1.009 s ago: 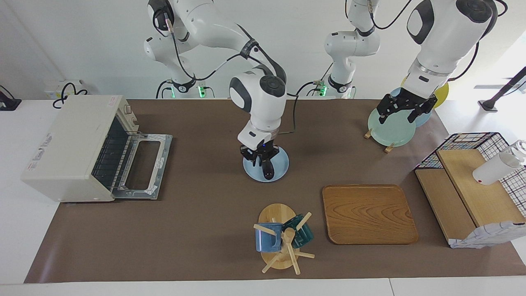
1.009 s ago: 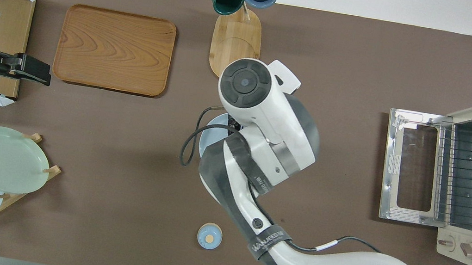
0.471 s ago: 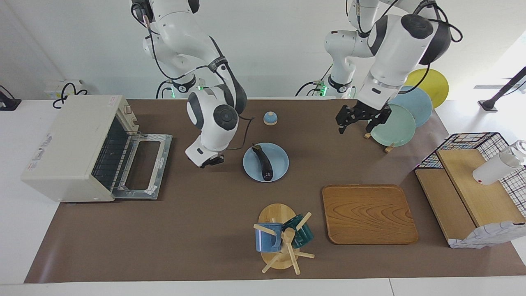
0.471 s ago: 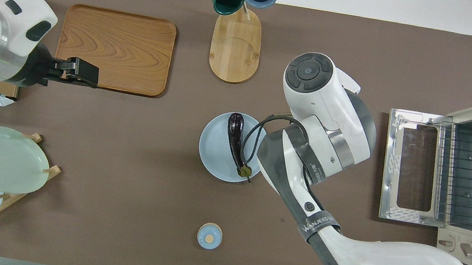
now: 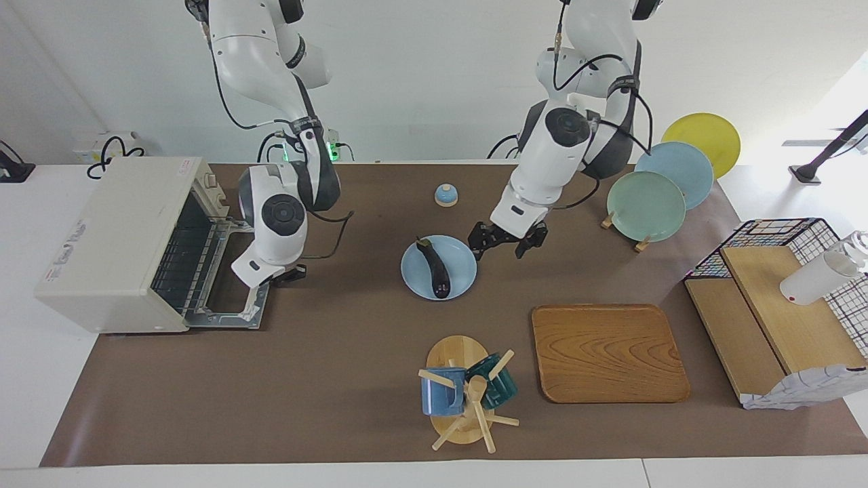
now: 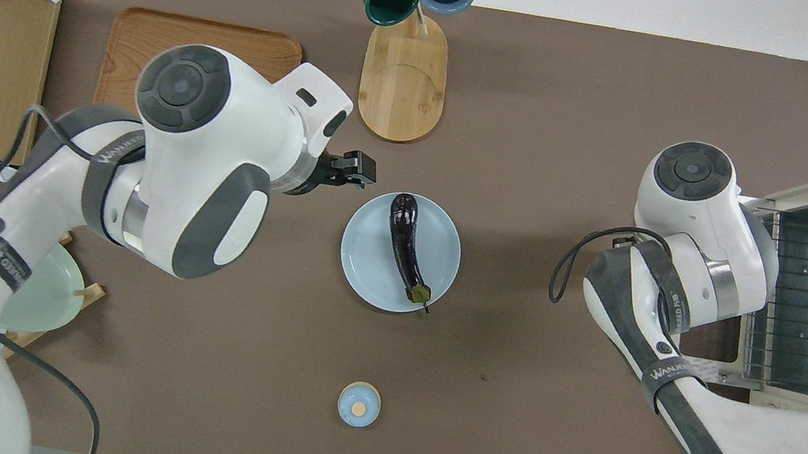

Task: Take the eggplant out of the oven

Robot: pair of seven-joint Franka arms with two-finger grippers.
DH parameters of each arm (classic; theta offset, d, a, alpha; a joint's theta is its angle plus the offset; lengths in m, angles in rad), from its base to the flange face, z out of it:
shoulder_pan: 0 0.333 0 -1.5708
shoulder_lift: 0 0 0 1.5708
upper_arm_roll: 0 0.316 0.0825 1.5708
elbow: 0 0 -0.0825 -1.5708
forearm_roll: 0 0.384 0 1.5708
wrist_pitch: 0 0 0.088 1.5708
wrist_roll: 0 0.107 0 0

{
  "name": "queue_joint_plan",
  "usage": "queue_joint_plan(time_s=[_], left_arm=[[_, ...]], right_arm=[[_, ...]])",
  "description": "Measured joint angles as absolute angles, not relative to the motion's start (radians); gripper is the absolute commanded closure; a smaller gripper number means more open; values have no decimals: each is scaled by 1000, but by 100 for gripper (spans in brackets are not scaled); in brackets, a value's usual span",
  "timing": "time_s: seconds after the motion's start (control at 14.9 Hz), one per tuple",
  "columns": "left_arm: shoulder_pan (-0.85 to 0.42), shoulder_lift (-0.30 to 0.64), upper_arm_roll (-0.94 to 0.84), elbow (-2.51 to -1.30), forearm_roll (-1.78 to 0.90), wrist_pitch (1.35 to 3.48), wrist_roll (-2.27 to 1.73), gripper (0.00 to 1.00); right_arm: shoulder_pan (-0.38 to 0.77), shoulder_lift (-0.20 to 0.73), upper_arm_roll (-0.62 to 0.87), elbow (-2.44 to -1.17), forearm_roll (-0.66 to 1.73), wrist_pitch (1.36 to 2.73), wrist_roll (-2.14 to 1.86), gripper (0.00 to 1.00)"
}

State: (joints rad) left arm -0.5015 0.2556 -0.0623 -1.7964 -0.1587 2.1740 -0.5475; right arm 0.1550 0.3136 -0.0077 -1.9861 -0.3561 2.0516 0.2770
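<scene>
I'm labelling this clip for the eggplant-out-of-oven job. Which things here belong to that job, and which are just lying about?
Part of the job:
eggplant, lying on the light blue plate
oven, door open
right gripper, at the oven door
left gripper, beside the plate

Lying about:
wooden tray
mug tree
plate rack
small blue knob
wire basket

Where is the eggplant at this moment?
The eggplant lies on the blue plate at mid-table, outside the oven, beside the left hand.

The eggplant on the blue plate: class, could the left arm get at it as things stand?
Probably yes. The left tool hangs beside the blue plate, and nothing covers the eggplant; the right tool is by the open oven.
</scene>
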Motion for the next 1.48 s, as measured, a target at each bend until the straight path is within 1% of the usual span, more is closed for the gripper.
queue_joint_plan(time_s=[0.27, 0.47, 0.61, 0.67, 0.81, 0.87, 1.01, 1.14, 1.21, 1.28, 1.48], left_arm=[[-585, 356, -61, -1814, -159, 2315, -579, 0], [-630, 423, -61, -1813, -159, 2400, -599, 0], [-646, 443, -60, -1812, -159, 2418, -608, 0], [-648, 445, -59, -1812, -159, 2419, -609, 2], [-647, 445, -55, -1812, -159, 2420, -609, 20], [-647, 445, -54, -1812, -159, 2419, -609, 34], [-650, 446, -54, -1815, -159, 2419, -609, 52], [-654, 448, -55, -1816, -158, 2419, -609, 78], [-658, 448, -55, -1815, -158, 2419, -609, 92], [-661, 447, -55, -1815, -158, 2418, -609, 100], [-662, 446, -47, -1804, -158, 2391, -609, 100]], right_arm=[[144, 308, -6, -2018, -357, 2085, 274, 100], [148, 307, 7, -2018, -410, 2071, 262, 100], [149, 302, 14, -2004, -418, 2040, 240, 100], [148, 290, 16, -1996, -418, 2019, 215, 100], [144, 238, 18, -1986, -416, 1969, 163, 100], [138, 205, 19, -1984, -414, 1946, 137, 100], [107, 138, 20, -1977, -414, 1904, 78, 100], [60, 85, 19, -1969, -417, 1877, 6, 100], [31, 66, 19, -1965, -420, 1869, -36, 100], [3, 52, 17, -1962, -424, 1867, -73, 100], [-62, 39, 15, -1950, -432, 1867, -134, 100]])
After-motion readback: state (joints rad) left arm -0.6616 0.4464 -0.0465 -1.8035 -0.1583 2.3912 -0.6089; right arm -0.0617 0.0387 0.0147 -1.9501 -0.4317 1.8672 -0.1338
